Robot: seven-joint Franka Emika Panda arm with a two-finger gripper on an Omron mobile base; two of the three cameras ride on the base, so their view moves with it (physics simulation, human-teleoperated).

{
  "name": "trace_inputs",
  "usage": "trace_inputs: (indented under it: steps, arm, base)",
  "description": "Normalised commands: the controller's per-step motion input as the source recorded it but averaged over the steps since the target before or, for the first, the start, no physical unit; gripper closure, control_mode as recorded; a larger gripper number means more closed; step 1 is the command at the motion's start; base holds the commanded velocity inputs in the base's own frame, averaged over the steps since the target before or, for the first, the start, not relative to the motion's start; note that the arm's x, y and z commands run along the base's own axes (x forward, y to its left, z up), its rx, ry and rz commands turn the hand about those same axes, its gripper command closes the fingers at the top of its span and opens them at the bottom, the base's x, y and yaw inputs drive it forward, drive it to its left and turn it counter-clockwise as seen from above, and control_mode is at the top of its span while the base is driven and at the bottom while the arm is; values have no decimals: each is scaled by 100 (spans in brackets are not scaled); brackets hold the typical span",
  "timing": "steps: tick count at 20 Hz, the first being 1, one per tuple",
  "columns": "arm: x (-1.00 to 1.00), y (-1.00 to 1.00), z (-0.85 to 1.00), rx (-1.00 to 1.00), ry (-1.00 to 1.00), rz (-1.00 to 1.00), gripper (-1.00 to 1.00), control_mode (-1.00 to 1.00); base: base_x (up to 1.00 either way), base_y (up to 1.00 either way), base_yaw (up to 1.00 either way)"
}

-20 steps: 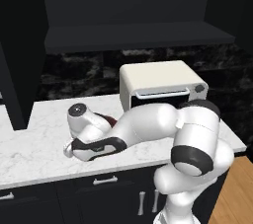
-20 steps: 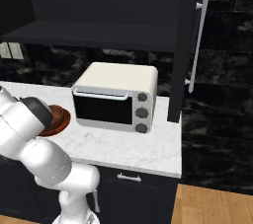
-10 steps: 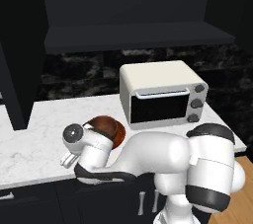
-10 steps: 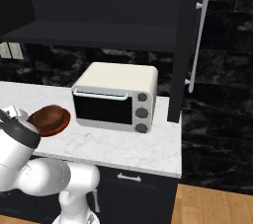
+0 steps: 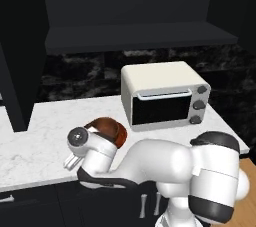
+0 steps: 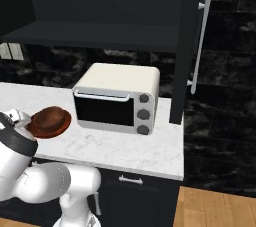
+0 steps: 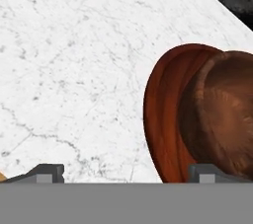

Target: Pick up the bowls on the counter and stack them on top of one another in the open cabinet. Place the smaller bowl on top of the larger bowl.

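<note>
Bowls sit stacked on the counter (image 6: 115, 146) left of the toaster oven (image 6: 116, 98): the smaller bowl (image 6: 49, 117) rests inside the larger bowl (image 6: 59, 128). From the left base camera the white arm hides only their near, lower-left part, leaving the larger bowl's right side in view. In the hand view the gripper (image 7: 131, 171) has its jaws wide apart, the right fingertip over the larger bowl's rim; both bowls are cut off at the right edge. Above the oven, the open cabinet (image 6: 95, 36) shelf stays dim.
</note>
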Motion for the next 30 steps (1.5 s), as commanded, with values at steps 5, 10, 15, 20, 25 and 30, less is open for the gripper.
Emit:
trace_inputs:
  steps: [5,10,15,20,25,30]
  arm:
    - [36,-11,-6,0,14,0,-100,-100]
    - [15,0,-21,0,2,0,-100,-100]
    - [16,0,-25,0,0,0,-100,-100]
    - [15,0,-19,0,0,0,-100,-100]
    - [9,0,-19,0,0,0,100,-100]
    - [12,-1,-22,0,0,0,100,-100]
  base:
    - [0,0,0]
    - [0,0,0]
    - [0,0,0]
    - [0,0,0]
    - [0,0,0]
    - [0,0,0]
